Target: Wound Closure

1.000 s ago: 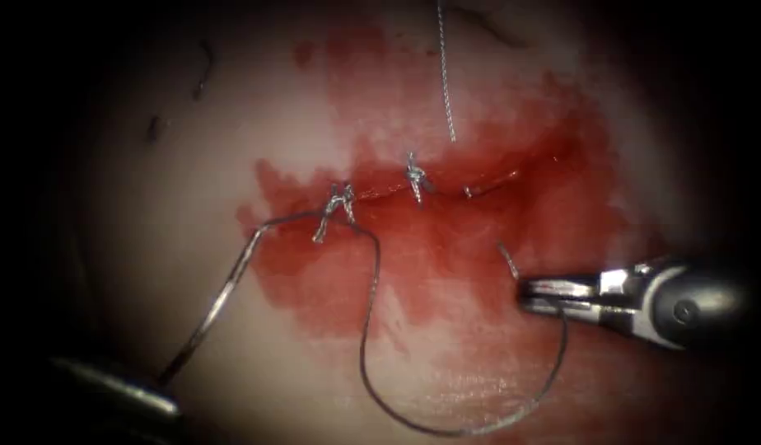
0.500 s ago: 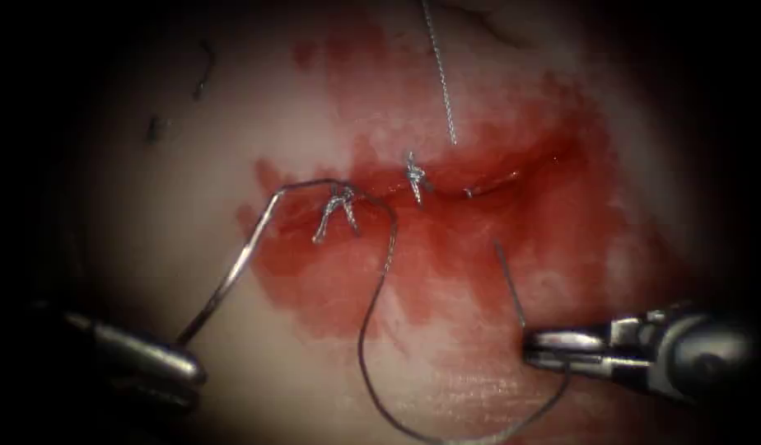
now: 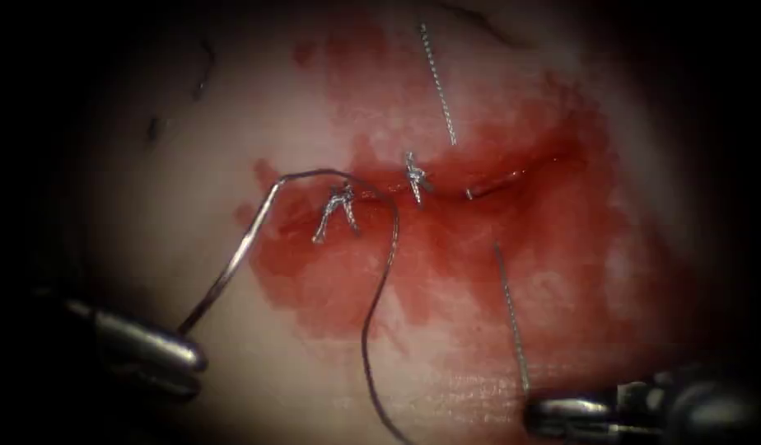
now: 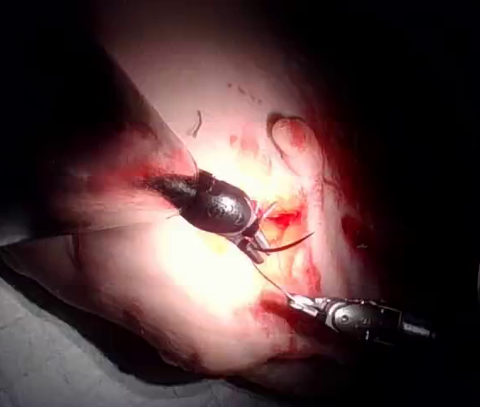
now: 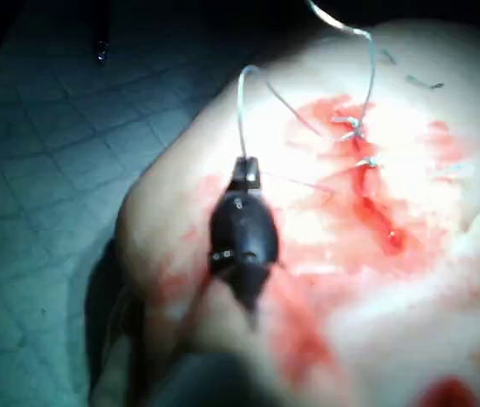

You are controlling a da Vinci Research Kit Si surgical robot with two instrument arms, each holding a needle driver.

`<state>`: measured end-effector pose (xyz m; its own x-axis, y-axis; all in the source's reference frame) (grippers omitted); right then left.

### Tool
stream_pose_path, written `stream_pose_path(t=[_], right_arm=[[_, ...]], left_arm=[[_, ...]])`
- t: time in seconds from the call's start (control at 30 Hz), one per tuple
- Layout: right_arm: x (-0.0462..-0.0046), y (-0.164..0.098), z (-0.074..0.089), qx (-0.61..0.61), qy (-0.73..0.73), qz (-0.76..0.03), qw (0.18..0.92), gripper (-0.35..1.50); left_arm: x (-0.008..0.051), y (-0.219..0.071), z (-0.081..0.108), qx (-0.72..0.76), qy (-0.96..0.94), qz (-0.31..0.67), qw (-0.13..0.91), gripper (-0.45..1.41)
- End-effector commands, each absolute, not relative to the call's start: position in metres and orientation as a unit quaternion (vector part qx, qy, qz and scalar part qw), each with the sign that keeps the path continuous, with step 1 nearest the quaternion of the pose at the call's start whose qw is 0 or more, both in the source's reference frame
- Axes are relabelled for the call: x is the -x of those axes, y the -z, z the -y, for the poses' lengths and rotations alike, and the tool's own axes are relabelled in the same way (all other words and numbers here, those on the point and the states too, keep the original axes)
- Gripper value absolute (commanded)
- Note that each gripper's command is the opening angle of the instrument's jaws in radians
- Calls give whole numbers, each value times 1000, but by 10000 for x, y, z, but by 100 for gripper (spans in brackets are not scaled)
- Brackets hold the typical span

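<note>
Reaching in from the lower left of the endoscope view, the left tool (image 3: 191,363) is lying low and nearly flat over the tissue (image 3: 150,206), with its jaws pointing right and closed on the needle (image 3: 232,272). It is gripping the needle near one end of its curve; which end cannot be told. From the jaws the needle is arching up and to the right towards the left end of the cut (image 3: 512,175), and it appears to be clear of the tissue rather than in it. In the left wrist view the left tool (image 4: 255,246) is showing the needle (image 4: 291,246) sticking out sideways from its closed jaws.

The thread (image 3: 380,280) is running on from the needle's far end, bending over the left stitch knot (image 3: 335,206) and dropping down across the red fluid (image 3: 446,255). A second knot (image 3: 413,175) is sitting on the cut further right.

Coming in level from the lower right, the right tool (image 3: 537,409) is pointing left with its jaws closed on a strand of thread that is rising straight towards the cut. In the right wrist view the right tool (image 5: 245,170) is pinching that thread (image 5: 240,110) at its tip. The thread's free tail is lying above the cut.
</note>
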<state>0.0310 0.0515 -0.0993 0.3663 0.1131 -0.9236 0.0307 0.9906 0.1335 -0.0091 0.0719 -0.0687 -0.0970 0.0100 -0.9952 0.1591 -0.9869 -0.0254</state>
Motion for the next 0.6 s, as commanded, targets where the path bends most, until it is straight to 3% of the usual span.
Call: stream_pose_path(t=[0.03,0.23,0.27,0.3,0.33,0.37,0.6], right_arm=[[-321,996,-502,-68,-24,-563,823,-35],[-322,994,-513,-63,-32,-568,820,-35],[-322,990,-517,-56,-37,-573,817,24],[-322,990,-517,-56,-37,-573,817,24],[-321,987,-520,-43,-46,-571,818,120],[-320,986,-521,-38,-49,-567,821,130],[-281,981,-532,-51,-42,-539,839,133]], left_arm=[[96,683,-723,-670,738,-62,52,-35],[96,683,-722,-670,738,-62,51,-35],[96,683,-722,-670,738,-62,51,-35],[96,683,-722,-670,738,-62,51,-35],[97,683,-722,-670,738,-62,52,-35],[97,683,-722,-670,738,-62,52,-35],[97,682,-723,-666,742,-58,48,-35]])
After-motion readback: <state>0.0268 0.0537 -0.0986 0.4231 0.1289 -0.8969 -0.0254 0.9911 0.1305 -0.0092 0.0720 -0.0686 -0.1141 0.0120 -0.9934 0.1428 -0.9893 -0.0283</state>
